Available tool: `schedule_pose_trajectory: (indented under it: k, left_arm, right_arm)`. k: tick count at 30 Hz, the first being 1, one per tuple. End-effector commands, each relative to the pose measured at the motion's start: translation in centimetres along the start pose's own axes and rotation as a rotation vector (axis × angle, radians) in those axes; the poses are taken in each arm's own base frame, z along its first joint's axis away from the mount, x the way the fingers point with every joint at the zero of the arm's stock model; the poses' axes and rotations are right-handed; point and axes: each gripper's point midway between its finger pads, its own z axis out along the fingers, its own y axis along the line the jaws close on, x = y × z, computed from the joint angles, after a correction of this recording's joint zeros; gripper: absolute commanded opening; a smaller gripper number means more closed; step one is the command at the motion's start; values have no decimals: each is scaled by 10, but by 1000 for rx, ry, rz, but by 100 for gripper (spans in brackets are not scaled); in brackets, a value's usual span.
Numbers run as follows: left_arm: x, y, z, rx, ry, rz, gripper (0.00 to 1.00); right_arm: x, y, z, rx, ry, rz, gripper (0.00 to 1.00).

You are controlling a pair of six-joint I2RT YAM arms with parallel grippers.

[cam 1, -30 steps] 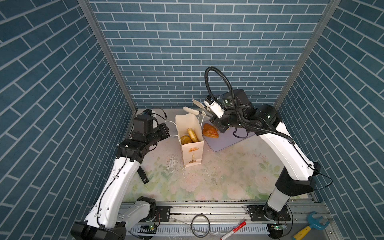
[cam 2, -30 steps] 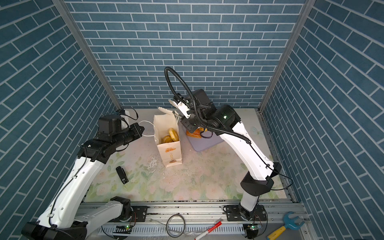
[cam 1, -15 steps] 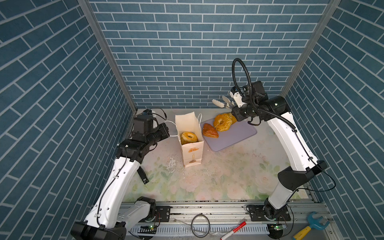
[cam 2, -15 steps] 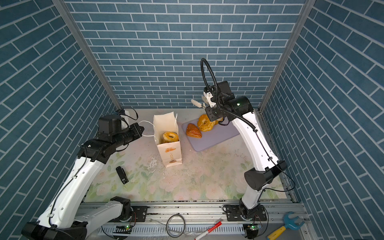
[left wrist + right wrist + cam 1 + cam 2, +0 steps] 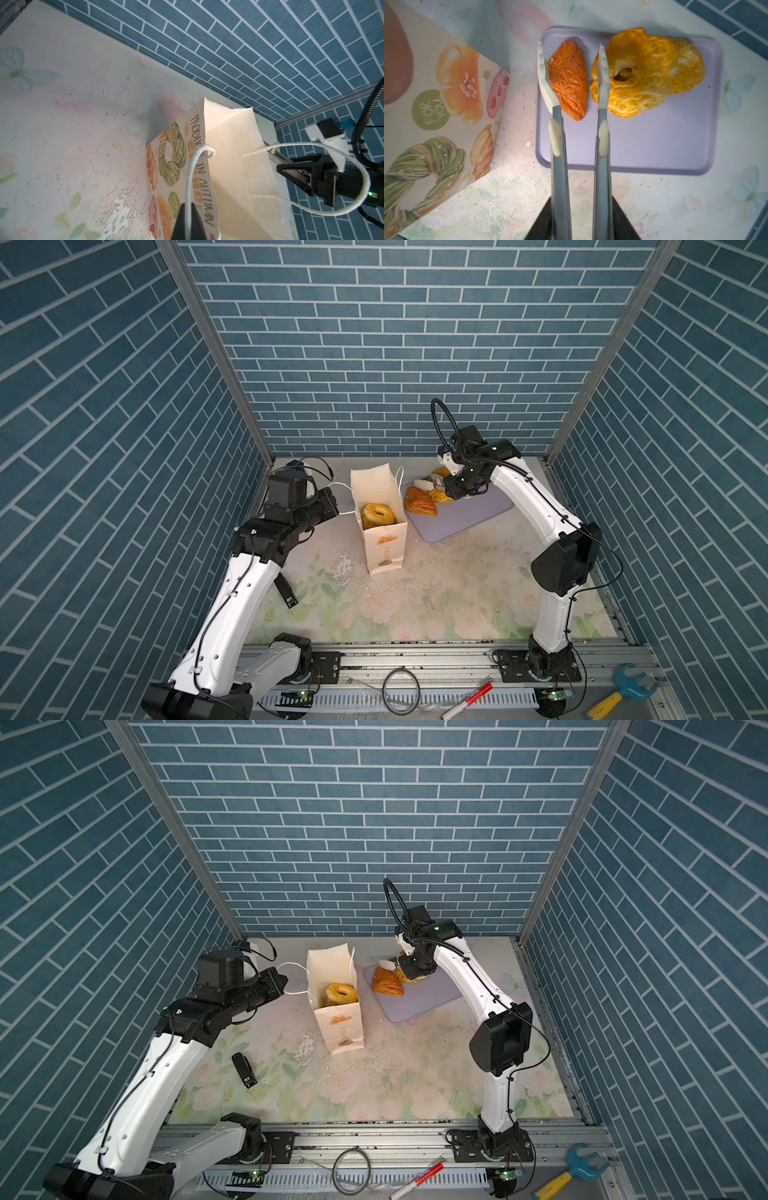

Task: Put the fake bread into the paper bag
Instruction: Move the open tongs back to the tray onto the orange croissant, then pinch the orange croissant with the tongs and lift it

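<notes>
Bread sits in two places: a ring (image 5: 378, 513) lies at the top of the open bag (image 5: 384, 543), while a brown triangle (image 5: 420, 502) and a yellow ring (image 5: 441, 495) lie side by side on the tray (image 5: 469, 514) just beside it. Both top views show the bag upright on the table (image 5: 415, 593), and only they show the bread in it. The right wrist view alone shows the right gripper (image 5: 571, 45) with its fingers (image 5: 603, 79) apart, straddling the triangle (one hovers over its edge, one lies over the yellow ring). It also shows a paler piece (image 5: 689, 68) behind that ring. The left wrist view shows the left gripper (image 5: 189, 216) clamped on the bag's cord handle (image 5: 191, 172).
</notes>
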Motion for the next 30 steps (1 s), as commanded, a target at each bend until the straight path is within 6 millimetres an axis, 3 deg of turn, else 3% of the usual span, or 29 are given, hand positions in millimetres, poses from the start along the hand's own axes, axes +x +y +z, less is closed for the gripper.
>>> schedule_pose_trajectory:
  k: [1,13,30]
  left_arm:
    - [-1,0,0,-13,4,14,0]
    - [0,2,2,-28,13,30,0]
    - [0,2,2,-23,9,31,0]
  right_arm:
    - [-10,9,7,-42,-32,19,39]
    - [10,12,63,-56,101,28,42]
    - [27,20,91,-75,165,56,46]
